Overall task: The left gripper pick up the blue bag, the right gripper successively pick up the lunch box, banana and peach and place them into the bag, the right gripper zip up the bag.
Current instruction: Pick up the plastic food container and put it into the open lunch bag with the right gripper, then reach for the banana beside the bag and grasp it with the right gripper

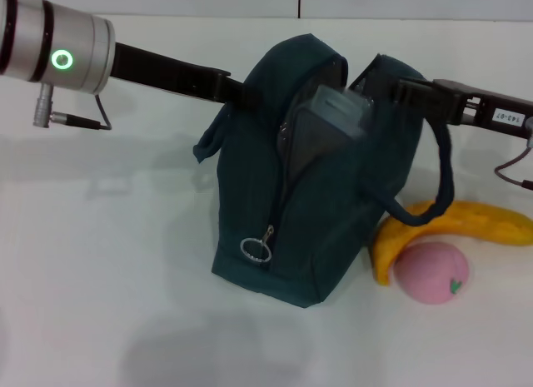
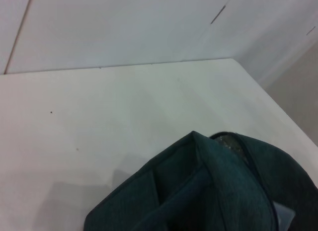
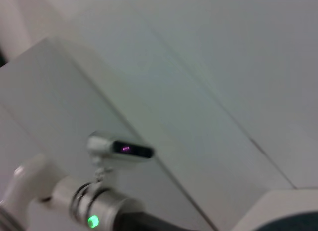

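The blue bag [image 1: 325, 212] stands tilted in the middle of the white table, its zipper open and the ring pull [image 1: 256, 248] hanging low on the front. My left gripper [image 1: 237, 91] reaches in from the left and is shut on the bag's upper left side. The lunch box [image 1: 335, 109] pokes slanted out of the opening, part of it inside. My right gripper [image 1: 376, 81] is at the bag's upper right edge, right beside the box's top corner. The banana [image 1: 470, 221] and the peach [image 1: 431, 273] lie on the table just right of the bag. The left wrist view shows the bag's top [image 2: 213, 186] from above.
One bag handle [image 1: 443, 183] loops down over the banana's end; the other [image 1: 208, 141] droops on the left side. The right wrist view shows the left arm's silver cuff [image 3: 94, 211] and a small white device [image 3: 121, 149] mounted on it.
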Robot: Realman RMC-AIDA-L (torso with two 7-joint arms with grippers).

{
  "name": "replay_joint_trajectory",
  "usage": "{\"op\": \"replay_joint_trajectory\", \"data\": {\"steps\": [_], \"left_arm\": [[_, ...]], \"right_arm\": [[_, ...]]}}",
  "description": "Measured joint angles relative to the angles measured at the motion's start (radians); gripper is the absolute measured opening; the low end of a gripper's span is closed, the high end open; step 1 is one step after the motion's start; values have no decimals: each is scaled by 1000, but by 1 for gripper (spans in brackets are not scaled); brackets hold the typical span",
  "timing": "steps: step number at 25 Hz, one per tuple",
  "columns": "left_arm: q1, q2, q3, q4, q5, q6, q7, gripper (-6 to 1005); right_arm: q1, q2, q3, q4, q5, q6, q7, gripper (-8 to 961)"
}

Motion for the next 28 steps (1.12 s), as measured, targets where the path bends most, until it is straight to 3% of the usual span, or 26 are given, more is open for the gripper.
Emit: {"op": "replay_joint_trajectory", "data": {"steps": [7, 9, 12, 14, 19, 21, 25, 28], "left_arm": [[2, -2, 0, -1, 0, 0, 4, 58], [2, -2, -3, -8, 0, 0, 9, 59], [11, 0, -8, -14, 0, 0, 16, 59], [22, 2, -9, -15, 0, 0, 16, 59], [38, 5, -10, -16, 0, -3, 16, 59], [37, 6, -10, -17, 0, -8, 16, 59], [29, 6, -10, -17, 0, -22, 16, 60], [20, 6, -11, -20, 0, -44, 16, 60]], "right_arm": [[-28, -32, 12, -108, -12, -78, -74, 393], [-72, -63, 47, -220, -32, -128, -82, 439], [-113, -73, 99, -320, -79, -161, -82, 507], [-187, -55, 217, -548, -223, -197, -56, 563], [-246, -6, 287, -863, -526, -169, 95, 728], [-249, 7, 288, -954, -670, -168, 159, 736], [-212, 18, 257, -1018, -938, -185, 284, 736], [-189, 24, 237, -1013, -1040, -193, 314, 736]]}}
